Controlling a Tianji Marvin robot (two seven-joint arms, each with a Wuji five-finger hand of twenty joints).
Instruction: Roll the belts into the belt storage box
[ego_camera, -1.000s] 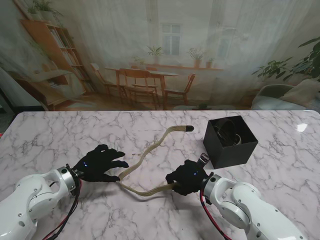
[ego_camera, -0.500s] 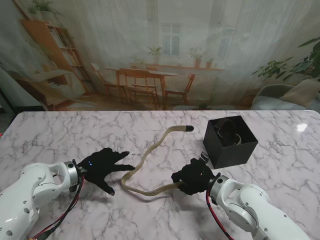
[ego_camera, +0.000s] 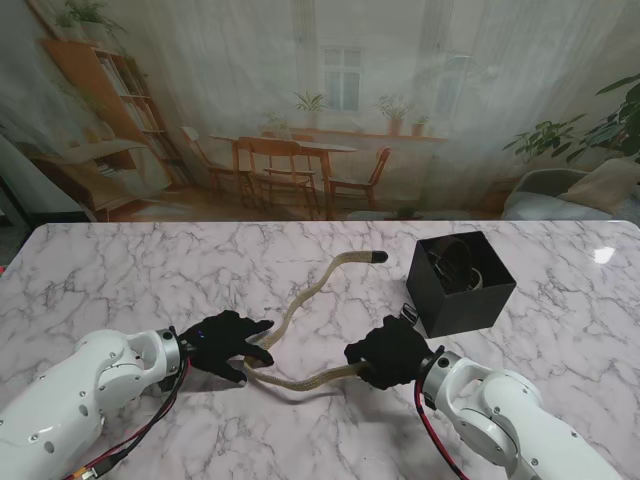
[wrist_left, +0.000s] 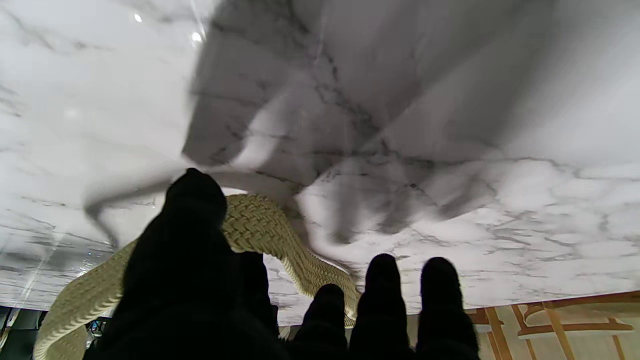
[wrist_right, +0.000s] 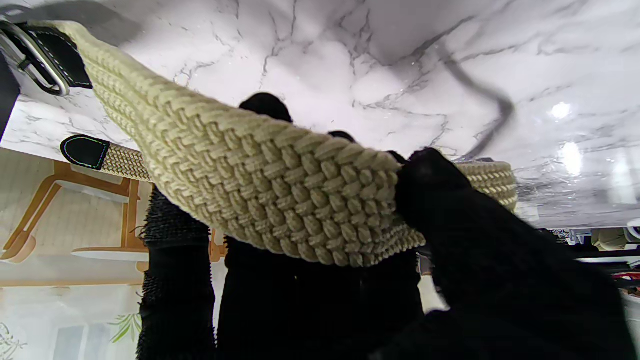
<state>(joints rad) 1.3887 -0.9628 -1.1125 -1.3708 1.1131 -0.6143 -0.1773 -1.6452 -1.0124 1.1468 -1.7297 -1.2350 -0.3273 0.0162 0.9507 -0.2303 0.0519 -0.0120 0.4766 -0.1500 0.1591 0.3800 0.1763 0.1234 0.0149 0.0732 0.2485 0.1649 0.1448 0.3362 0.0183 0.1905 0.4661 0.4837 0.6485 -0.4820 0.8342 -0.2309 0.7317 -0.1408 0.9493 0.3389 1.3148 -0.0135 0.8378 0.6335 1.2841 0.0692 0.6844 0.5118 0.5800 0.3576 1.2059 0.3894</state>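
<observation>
White marble table (ego_camera: 150, 270) with grey veins across the lower half of the stand frame. Black square belt storage box (ego_camera: 460, 300) right of centre, open on top, a dark coiled belt (ego_camera: 458, 262) inside. Woven beige belt (ego_camera: 300, 305) at centre frame, curving from a dark tip near the box's upper left corner down to a bend at lower centre, then across to the right, well apart from the box except at the buckle end. Right hand (ego_camera: 392, 352) in a black glove at lower centre right, fingers clenched around the belt just beside the box's lower left corner; in its wrist picture the thumb (wrist_right: 450, 200) pressed on the weave, metal buckle (wrist_right: 30, 60) in the upper left corner. Left hand (ego_camera: 225, 345) at lower left centre, fingers spread and loose, thumb (wrist_left: 195, 220) over the belt's bend, no grasp visible.
</observation>
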